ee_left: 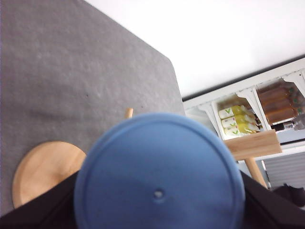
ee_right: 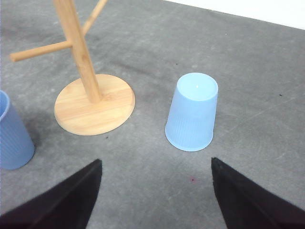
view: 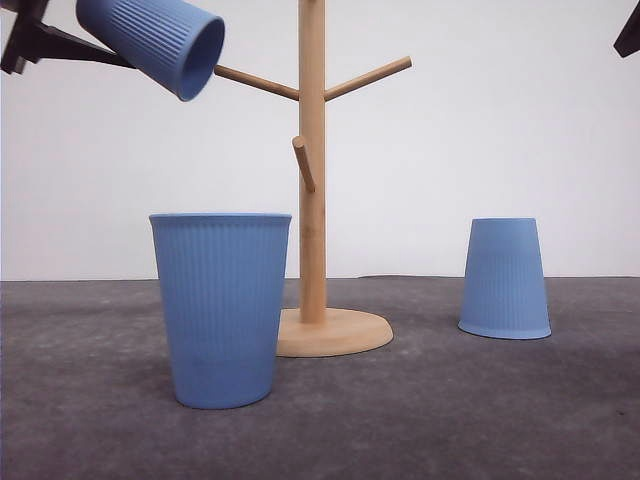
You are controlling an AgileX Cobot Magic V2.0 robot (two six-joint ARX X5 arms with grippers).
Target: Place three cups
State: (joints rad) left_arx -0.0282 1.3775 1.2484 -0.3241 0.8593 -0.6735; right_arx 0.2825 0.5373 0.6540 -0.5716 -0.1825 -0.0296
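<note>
My left gripper (view: 70, 45) is shut on a light-blue ribbed cup (view: 155, 40), held high at the upper left and tilted, with its mouth facing the wooden peg stand's (view: 312, 170) left upper peg (view: 255, 82). In the left wrist view that cup's round base (ee_left: 159, 176) sits between the dark fingers (ee_left: 38, 210). A second cup (view: 220, 305) stands upright in front of the stand, to its left. A third cup (view: 505, 278) stands upside down to the stand's right. My right gripper (ee_right: 156, 164) hangs open above the table, just short of the upside-down cup (ee_right: 193, 112).
The stand's round wooden base (ee_right: 95, 105) rests on the grey table mat (view: 420, 420), between the two standing cups. A short lower peg (view: 303, 162) points forward and another upper peg (view: 370, 77) rises to the right. Shelving (ee_left: 248, 109) shows beyond the table edge.
</note>
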